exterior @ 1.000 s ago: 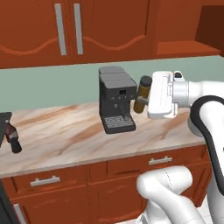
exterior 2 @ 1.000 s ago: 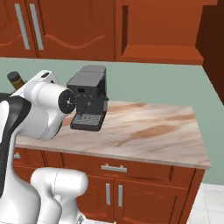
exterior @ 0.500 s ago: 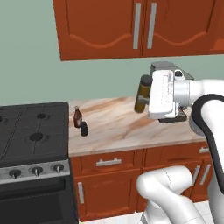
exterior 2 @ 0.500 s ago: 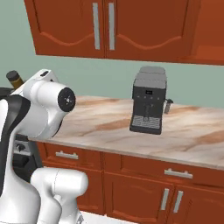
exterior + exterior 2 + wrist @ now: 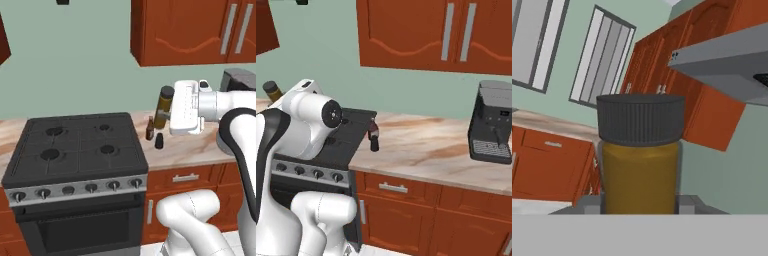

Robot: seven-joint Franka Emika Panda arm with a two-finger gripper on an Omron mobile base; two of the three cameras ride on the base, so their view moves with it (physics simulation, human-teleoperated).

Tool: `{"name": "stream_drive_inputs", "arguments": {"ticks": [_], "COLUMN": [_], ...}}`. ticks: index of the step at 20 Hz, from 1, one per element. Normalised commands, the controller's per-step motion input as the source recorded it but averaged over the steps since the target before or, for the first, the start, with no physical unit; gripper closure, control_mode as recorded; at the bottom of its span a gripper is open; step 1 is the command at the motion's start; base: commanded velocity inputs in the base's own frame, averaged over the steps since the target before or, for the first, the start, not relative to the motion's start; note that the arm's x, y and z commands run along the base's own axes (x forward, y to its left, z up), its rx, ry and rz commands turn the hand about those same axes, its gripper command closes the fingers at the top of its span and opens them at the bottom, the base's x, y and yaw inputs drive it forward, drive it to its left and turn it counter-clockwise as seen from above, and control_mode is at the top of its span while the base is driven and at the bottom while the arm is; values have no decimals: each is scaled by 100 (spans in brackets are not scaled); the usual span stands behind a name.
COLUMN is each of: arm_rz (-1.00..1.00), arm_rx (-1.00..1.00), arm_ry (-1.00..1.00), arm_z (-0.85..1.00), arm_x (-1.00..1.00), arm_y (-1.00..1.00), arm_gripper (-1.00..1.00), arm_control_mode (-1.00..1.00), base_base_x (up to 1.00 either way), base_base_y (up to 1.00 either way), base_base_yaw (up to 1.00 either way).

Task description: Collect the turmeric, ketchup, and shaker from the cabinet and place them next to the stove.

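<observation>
My gripper [image 5: 169,111] is shut on the turmeric [image 5: 163,107], a tall olive-brown jar with a dark cap, and holds it upright in the air above the counter just right of the stove [image 5: 75,150]. In the hand view the turmeric [image 5: 640,172] sits between my two fingertips [image 5: 591,204]. Its cap [image 5: 272,90] peeks out behind my arm in the right base view. The ketchup [image 5: 149,128] and the small black shaker [image 5: 159,141] stand close together on the counter beside the stove's right edge, below and slightly left of the held jar. The ketchup [image 5: 372,130], the shaker [image 5: 375,145] and the stove [image 5: 353,131] appear in the right base view too. The cabinet is partly in view.
A dark grey espresso machine [image 5: 495,122] stands on the marble counter [image 5: 431,150] far to the right. Red-brown wall cupboard doors with grey bar handles [image 5: 195,30] hang above the counter. Drawers [image 5: 186,177] run under the counter edge.
The base has driven left, so the whole scene has slid right: the stove came into view and the espresso machine moved to the far right. The turmeric stays in my grip.
</observation>
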Motion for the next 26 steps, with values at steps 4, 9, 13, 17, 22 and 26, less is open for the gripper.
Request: {"name": "stream_drive_inputs", "arguments": {"ticks": [4, 9, 13, 17, 22, 26], "arm_rz": [0, 0, 0, 0, 0, 0], "arm_rx": [0, 0, 0, 0, 0, 0], "arm_ry": [0, 0, 0, 0, 0, 0], "arm_z": [0, 0, 0, 0, 0, 0], "arm_x": [0, 0, 0, 0, 0, 0], "arm_y": [0, 0, 0, 0, 0, 0], "arm_gripper": [100, 100, 100, 100, 100, 100], "arm_control_mode": [100, 100, 100, 100, 100, 100], "base_base_x": [-4, 0, 0, 0, 1, 8], "base_base_y": [99, 96, 90, 76, 70, 67], "base_base_yaw": [-2, -12, -18, -20, -21, -19]}}
